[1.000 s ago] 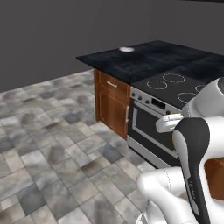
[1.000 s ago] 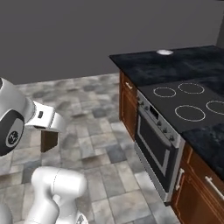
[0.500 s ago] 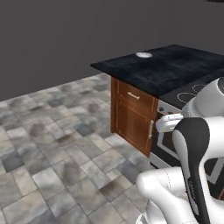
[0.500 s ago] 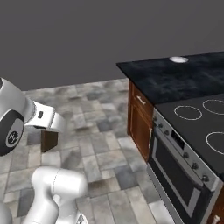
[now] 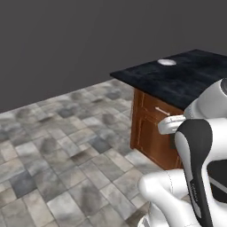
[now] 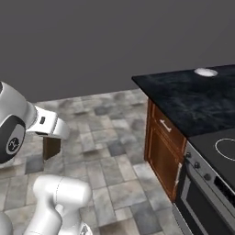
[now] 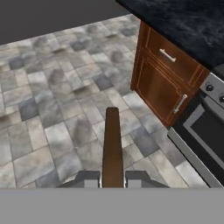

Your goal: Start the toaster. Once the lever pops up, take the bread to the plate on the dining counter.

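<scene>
My gripper (image 7: pixel 112 177) is shut on the bread (image 7: pixel 112 146), a thin dark brown slice that juts out edge-on between the two fingertips. From the right base camera the bread (image 6: pixel 52 147) hangs under the white hand, over the tiled floor and well left of the island. The plate (image 5: pixel 166 62), small, round and white, rests far off on the black marbled dining counter (image 5: pixel 177 84). The same plate (image 6: pixel 205 72) lies near the far edge of the dining counter (image 6: pixel 193 98), a long way from the gripper. The toaster is out of view.
A wood cabinet (image 6: pixel 163 140) with a drawer and a door forms the island's near end, and the hand camera sees that cabinet (image 7: pixel 164 76) too. An oven front (image 7: pixel 199 129) with knobs adjoins it, under a cooktop ring (image 6: pixel 227 149). Open tiled floor (image 5: pixel 66 146) spreads to the left.
The whole picture has shifted in both base views, so the base has moved; the island now sits farther right and closer. The bread stays held in the shut gripper.
</scene>
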